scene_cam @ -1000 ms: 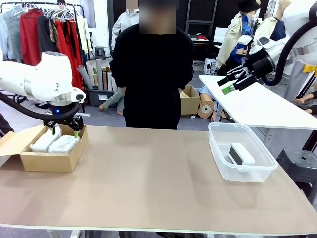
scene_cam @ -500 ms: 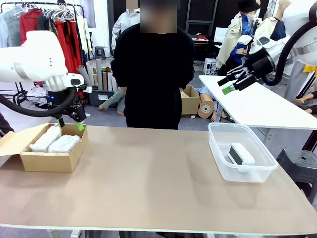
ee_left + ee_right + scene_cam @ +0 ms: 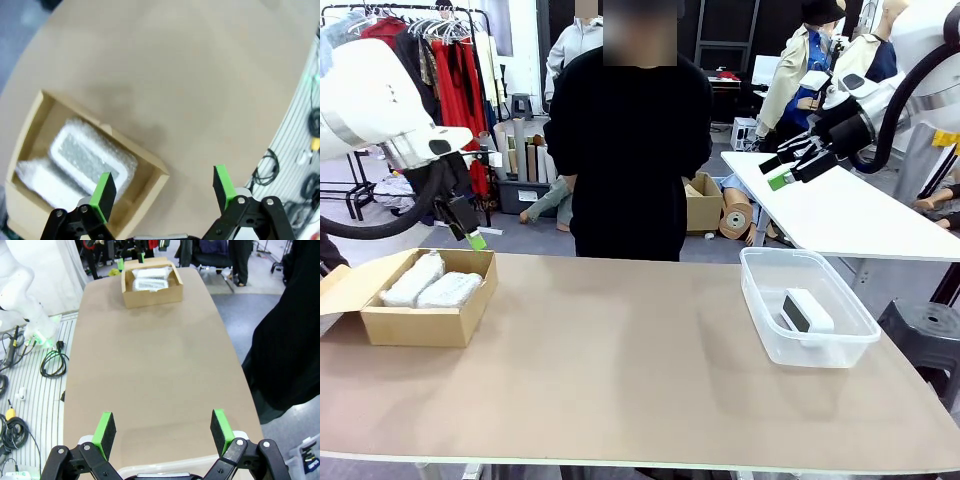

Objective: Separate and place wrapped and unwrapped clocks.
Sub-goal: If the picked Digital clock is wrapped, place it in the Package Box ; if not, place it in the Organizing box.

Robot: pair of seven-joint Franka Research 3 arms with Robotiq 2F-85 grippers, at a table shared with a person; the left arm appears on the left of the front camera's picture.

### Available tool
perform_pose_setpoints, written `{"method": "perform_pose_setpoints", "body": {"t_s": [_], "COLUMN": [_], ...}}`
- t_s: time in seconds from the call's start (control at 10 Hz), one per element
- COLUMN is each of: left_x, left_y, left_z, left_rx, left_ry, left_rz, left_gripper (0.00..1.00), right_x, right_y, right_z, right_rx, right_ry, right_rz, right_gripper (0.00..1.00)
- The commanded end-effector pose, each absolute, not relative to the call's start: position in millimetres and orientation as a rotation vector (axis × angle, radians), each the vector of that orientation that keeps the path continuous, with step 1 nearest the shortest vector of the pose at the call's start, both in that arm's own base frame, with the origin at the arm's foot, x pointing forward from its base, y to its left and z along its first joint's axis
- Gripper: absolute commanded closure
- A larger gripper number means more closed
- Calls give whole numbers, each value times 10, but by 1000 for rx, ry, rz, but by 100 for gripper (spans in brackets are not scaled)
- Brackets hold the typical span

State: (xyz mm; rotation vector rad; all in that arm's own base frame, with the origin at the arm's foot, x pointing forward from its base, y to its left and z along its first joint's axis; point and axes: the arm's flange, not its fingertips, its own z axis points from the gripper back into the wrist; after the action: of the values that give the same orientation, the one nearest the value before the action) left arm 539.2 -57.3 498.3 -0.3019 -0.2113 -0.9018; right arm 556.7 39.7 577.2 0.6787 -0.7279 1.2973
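left gripper (image 3: 164,192) jaws spread, empty | two wrapped clocks (image 3: 87,162) below it in cardboard box (image 3: 380,325) | right gripper (image 3: 163,432) jaws spread, empty, high over table (image 3: 620,370) | bare clock (image 3: 805,310), probably screen sideways, in clear bin (image 3: 760,310)

Tan desk (image 3: 620,370) in foreground. Behind it, grey floor (image 3: 715,245). Clothes rack (image 3: 415,60) with red and grey garments at far left. White side table (image 3: 840,215) at right; cardboard boxes (image 3: 705,205) and paper rolls (image 3: 515,150) on floor.
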Motion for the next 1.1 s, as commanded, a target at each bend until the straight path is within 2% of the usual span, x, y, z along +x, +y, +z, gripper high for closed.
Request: {"method": "perform_pose_setpoints", "body": {"t_s": [0.0,0.2,0.5,0.6,1.0], "left_x": [5302,5185,5178,5246,5238], "left_y": [-463,-456,-289,-489,-451], "left_z": [5010,5067,5135,5205,5187], "left_rx": [-356,-357,-506,-344,-372], "left_ry": [-301,-469,-624,-519,-550], "left_rz": [-1071,-1277,-1319,-1305,-1319], "left_gripper": [0,0,0,0,0], "right_x": [5564,5564,5564,5564,5564], "right_y": [400,400,400,400,400], "right_z": [5790,5790,5790,5790,5790], "right_rx": [678,678,678,678,678], "right_ry": [-732,-732,-732,-732,-732], "right_rz": [1298,1298,1298,1298,1298], "right_gripper": [0,0,0,0,0]}}
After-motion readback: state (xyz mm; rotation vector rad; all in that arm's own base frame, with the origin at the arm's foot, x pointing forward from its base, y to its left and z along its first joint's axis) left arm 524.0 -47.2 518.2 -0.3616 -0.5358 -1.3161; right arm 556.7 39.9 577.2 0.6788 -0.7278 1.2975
